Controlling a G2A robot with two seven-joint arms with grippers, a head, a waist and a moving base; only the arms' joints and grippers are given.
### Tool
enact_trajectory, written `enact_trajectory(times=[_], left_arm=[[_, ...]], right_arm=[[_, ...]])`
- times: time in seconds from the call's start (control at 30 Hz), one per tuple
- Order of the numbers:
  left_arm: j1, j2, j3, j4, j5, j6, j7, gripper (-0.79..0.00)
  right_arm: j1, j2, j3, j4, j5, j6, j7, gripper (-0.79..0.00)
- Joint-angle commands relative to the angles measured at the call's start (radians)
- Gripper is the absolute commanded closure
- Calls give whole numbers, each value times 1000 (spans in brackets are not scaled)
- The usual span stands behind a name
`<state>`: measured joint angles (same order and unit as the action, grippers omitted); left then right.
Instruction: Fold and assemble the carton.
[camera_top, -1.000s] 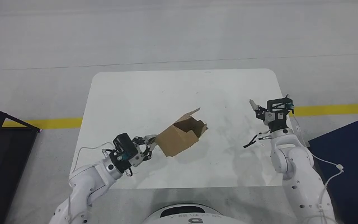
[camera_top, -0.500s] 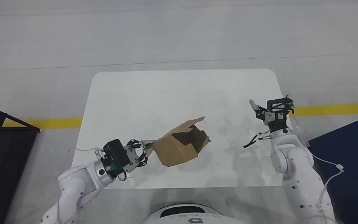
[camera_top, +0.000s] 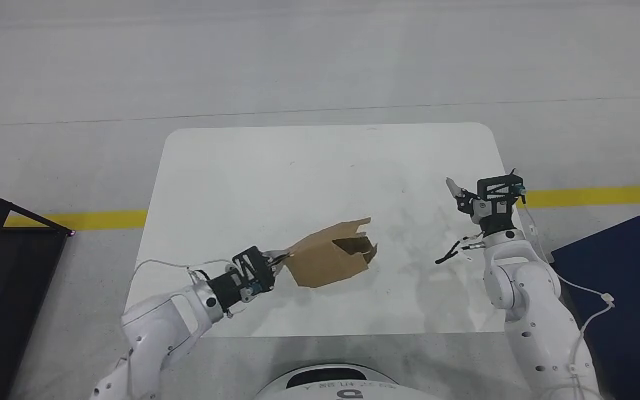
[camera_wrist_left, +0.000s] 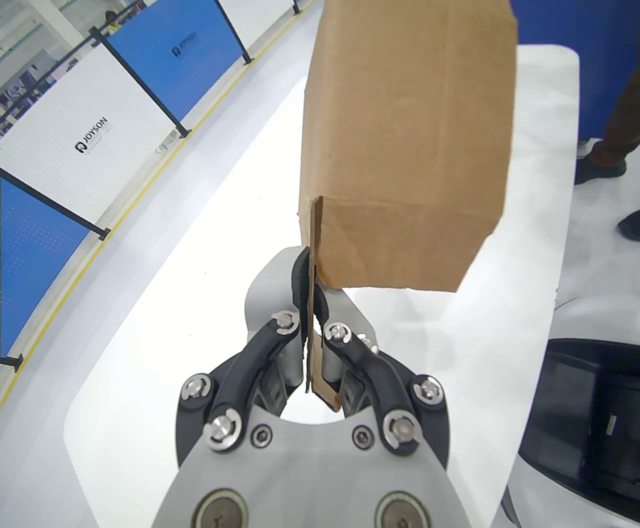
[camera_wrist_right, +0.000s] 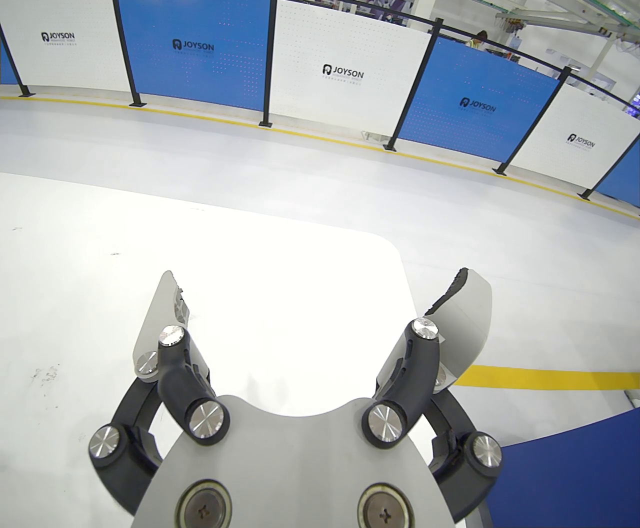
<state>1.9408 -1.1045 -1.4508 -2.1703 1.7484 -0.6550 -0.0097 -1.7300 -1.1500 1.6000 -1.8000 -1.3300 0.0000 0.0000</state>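
Cardboard carton (camera_wrist_left: 407, 145) pinched in left hand (camera_wrist_left: 311, 295).

Open table (camera_top: 410, 240) between carton (camera_top: 325, 262) and right gripper (camera_wrist_right: 317, 280)

The left arm lies low at the near left, forearm angled rightward, its pincer (camera_wrist_left: 311, 280) clamped on the carton's (camera_top: 325, 265) flap. The right arm is bent at the right, its pincer (camera_wrist_right: 320, 295) spread wide.

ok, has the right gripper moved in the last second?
No. The right gripper sits in the same spot over the table's right edge, level with the yellow floor line, jaws open.
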Motion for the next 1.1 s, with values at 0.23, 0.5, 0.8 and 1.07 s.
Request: enact_trajectory(times=[0.23,0.5,0.8,1.07], left_arm=[[0,0,24,-7,8,4,-11,0],[0,0,24,-7,8,4,-11,0],[-5,0,26,-11,12,8,-8,0],[-26,13,65,-95,206,10,22,0]], right_arm=[[0,0,0,0,0,0,0,-785],[-2,0,0,-13,5,-27,-13,-785],[-62,6,34,-90,170,-312,-79,-785],[-100,25,88,-126,267,-658,-68,-785]])
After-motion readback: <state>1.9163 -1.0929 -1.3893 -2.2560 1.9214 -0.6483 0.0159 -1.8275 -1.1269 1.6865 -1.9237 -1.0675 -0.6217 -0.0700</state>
